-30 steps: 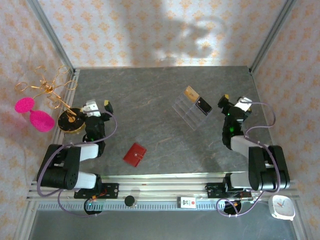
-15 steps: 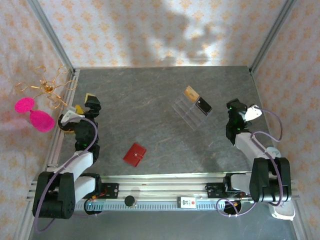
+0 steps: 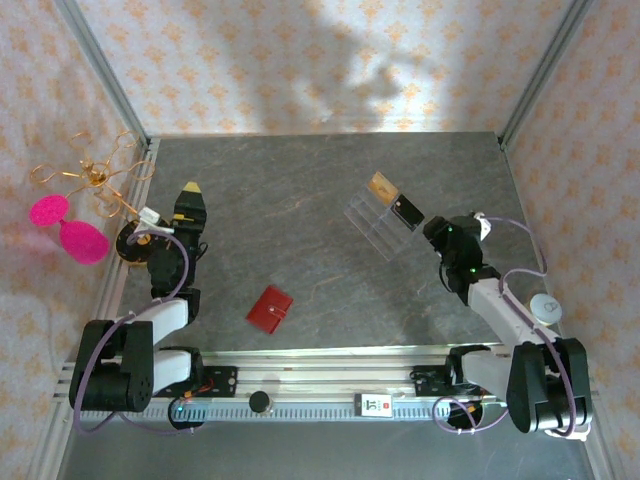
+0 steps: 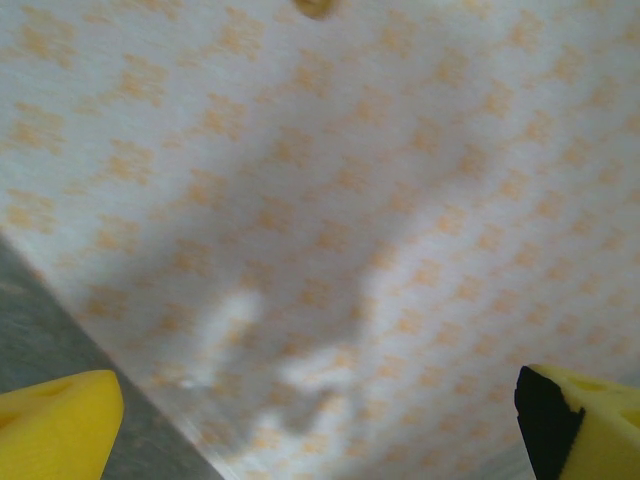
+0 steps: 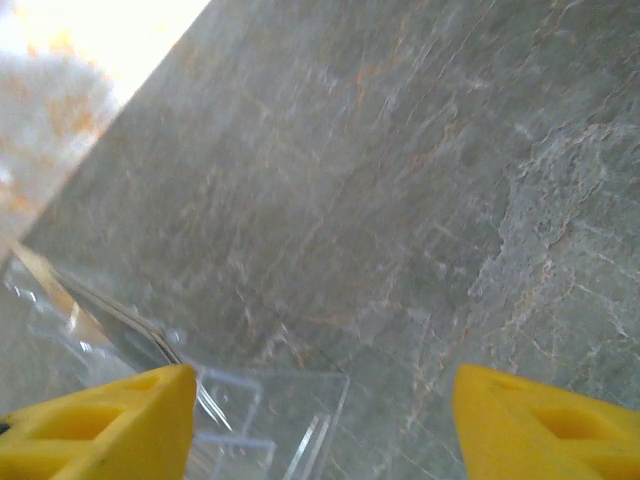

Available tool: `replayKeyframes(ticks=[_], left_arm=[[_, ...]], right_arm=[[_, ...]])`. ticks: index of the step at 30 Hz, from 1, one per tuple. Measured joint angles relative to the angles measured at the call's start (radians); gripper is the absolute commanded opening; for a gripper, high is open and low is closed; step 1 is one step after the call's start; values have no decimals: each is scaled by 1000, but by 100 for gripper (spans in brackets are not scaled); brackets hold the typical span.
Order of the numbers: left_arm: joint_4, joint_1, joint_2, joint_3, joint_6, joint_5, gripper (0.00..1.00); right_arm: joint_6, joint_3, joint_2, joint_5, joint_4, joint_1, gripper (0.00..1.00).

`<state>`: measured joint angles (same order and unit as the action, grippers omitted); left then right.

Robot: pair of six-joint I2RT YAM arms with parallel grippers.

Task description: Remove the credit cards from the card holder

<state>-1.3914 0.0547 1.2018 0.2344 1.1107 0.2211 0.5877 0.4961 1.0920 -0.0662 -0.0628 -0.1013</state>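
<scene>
Top external: red card holder closed; rail label writing too small.

wallet unobstructed; acrylic stand just rt of centre.

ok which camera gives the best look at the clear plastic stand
The top view: the whole clear stand sits on the table with a gold card and a black card in it. The right wrist view catches a blurry corner of the stand. The left wrist view faces the wall.
</scene>
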Motion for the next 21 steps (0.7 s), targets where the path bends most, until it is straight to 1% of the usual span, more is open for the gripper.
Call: replayKeyframes(ticks=[3,6,8,11,14,18,21], left_arm=[[-61,-10,-4,0,-1,45,99],[-78,-36,-33,0,-8,64,99],[-63,-54,-56,3,-12,80,99],[6,-80,-72,46,-34,114,97],[61,-110,-73,85,-66,142,91],[189,-145,-74,126,-119,171,81],[239,-160,-74,135,-143,191,77]], right_arm=[[-18,-2,17,-33,2,-6,65],[-38,-2,40,-61,1,-15,65],[-48,-2,59,-74,-5,-25,65],[-59,0,98,-92,-14,-43,65],[-69,3,135,-107,-27,-61,65],[-84,34,182,-125,-36,-76,62],[-94,55,212,-130,-48,-79,62]])
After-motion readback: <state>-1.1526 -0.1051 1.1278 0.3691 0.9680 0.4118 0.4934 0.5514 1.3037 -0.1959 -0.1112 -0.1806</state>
